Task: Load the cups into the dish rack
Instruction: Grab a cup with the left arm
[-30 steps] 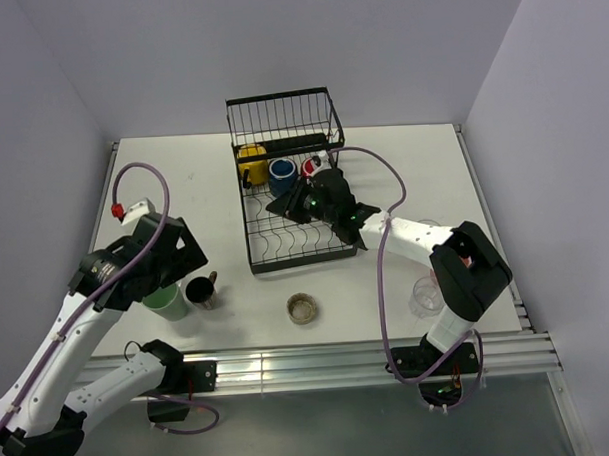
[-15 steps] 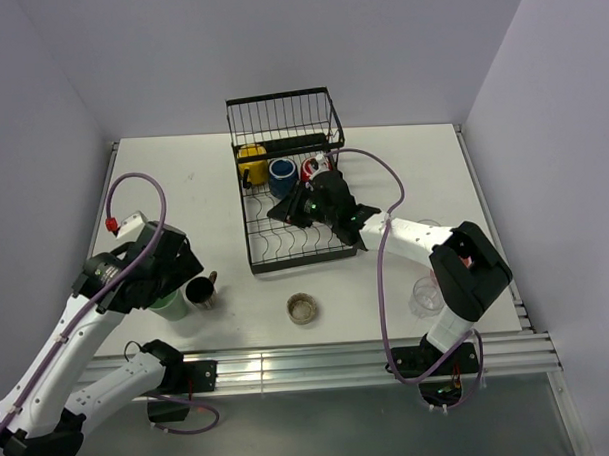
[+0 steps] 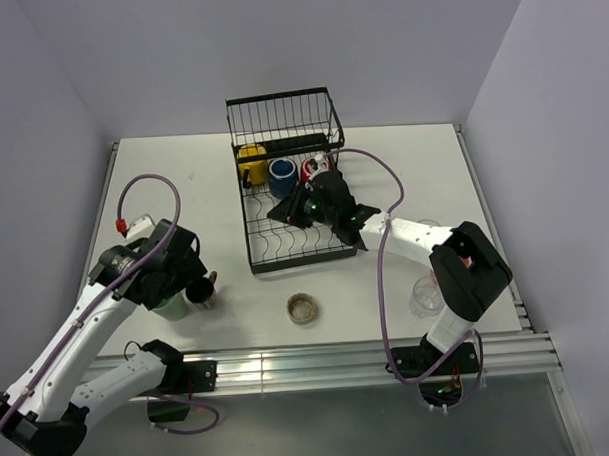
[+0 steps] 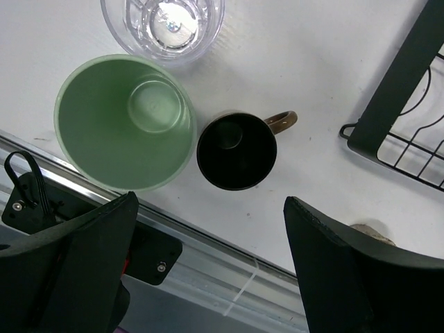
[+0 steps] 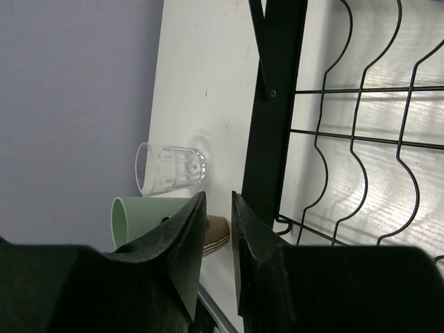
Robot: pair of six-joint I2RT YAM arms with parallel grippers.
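Cups point(image 3: 281, 170) in view number at least nine. Three mugs sit in the dish rack point(image 3: 285, 239), in a row just in front of its taller basket section: one yellow mug point(image 3: 250, 162), one navy mug point(image 3: 281, 173) and one red mug point(image 3: 310, 169) (a white patch on the red one may be print, but it is too small to read). The rack stands at the middle of the far edge of the worktop point(image 3: 183, 182).

At least six other cups stand on the worktop itself. Toward the near left corner are one green tumbler point(image 4: 125, 121), one black mug point(image 4: 232, 152) with a brown handle just beside it, and one clear glass point(image 4: 163, 21) close against the tumbler's other side. One low brownish glass point(image 3: 302, 308) sits near the middle of the near edge. A second clear glass point(image 3: 425, 296) stands toward the near right corner, and at least one more cup is partly hidden behind the right arm.

The left gripper point(image 4: 208, 202) hangs above the black mug, its fingers point(image 4: 76, 270) spread wide and holding nothing. The right gripper point(image 5: 216, 205) is over the rack's near half, its fingers a narrow slit apart with nothing seen between them.
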